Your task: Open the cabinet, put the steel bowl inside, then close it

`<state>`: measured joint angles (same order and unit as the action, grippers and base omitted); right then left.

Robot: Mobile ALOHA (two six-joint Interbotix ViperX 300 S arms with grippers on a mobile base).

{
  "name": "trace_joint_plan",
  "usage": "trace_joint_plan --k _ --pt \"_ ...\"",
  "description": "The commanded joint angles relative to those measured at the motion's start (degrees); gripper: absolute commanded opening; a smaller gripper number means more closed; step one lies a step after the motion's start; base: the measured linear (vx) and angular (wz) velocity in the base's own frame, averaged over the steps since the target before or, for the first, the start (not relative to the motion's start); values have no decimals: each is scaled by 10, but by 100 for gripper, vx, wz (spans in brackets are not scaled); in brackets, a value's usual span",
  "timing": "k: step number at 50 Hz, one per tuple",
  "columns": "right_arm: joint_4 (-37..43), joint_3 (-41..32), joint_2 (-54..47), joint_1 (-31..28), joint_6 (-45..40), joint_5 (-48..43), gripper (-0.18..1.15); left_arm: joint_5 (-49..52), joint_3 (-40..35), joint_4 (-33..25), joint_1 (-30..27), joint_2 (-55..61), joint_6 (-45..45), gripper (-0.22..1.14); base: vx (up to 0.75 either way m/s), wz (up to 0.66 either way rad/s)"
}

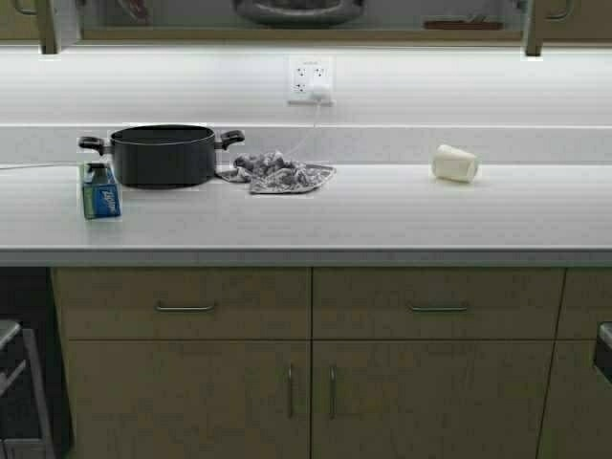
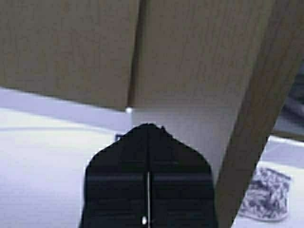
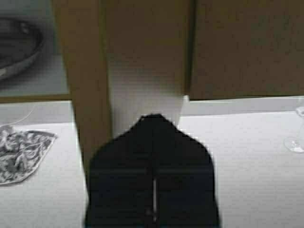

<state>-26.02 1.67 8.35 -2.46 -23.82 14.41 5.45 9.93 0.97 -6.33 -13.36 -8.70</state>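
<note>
Steel bowl [image 1: 298, 10] rests on the shelf inside the cabinet [image 1: 287, 34], whose two doors stand open. Left gripper [image 2: 148, 130], clenched, sits beside the left door's edge; right gripper [image 3: 153, 121], clenched, beside the right door's edge. Below, the counter [image 1: 382, 215] carries a black pot [image 1: 161, 153], patterned cloth [image 1: 277, 172] and tipped cup [image 1: 455, 163].

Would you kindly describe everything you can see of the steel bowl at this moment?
The steel bowl sits upright on the shelf inside the cabinet, whose doors stand open. In the high view only its lower, rounded body shows at the top edge, grey and shiny. In the right wrist view, the bowl shows a thin flared rim and a mirror-like, shallow inside, partly cut off by the picture's left edge. Nothing visible lies in it, and neither claw touches it.
</note>
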Motion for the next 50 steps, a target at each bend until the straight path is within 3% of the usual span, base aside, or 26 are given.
trace_joint_plan --k 1,9,16,31,40,50 --pt "1 51 63 -40 2 -8 6 -24 67 14 22 -65 -1 4 1 1" --pt "4 127 121 -73 -8 -11 6 -56 156 26 63 -130 0 4 1 0" --pt "11 196 181 -106 -15 -11 6 -62 190 51 105 -158 0 4 5 -1" --pt "22 293 276 -127 -21 -8 6 -62 136 65 126 -100 0 4 8 -2" --pt "23 305 282 -127 -20 -9 6 -62 83 65 126 -37 -1 4 12 -1" --pt "22 228 195 -127 -18 -15 6 -62 50 63 155 -8 -3 4 11 0"
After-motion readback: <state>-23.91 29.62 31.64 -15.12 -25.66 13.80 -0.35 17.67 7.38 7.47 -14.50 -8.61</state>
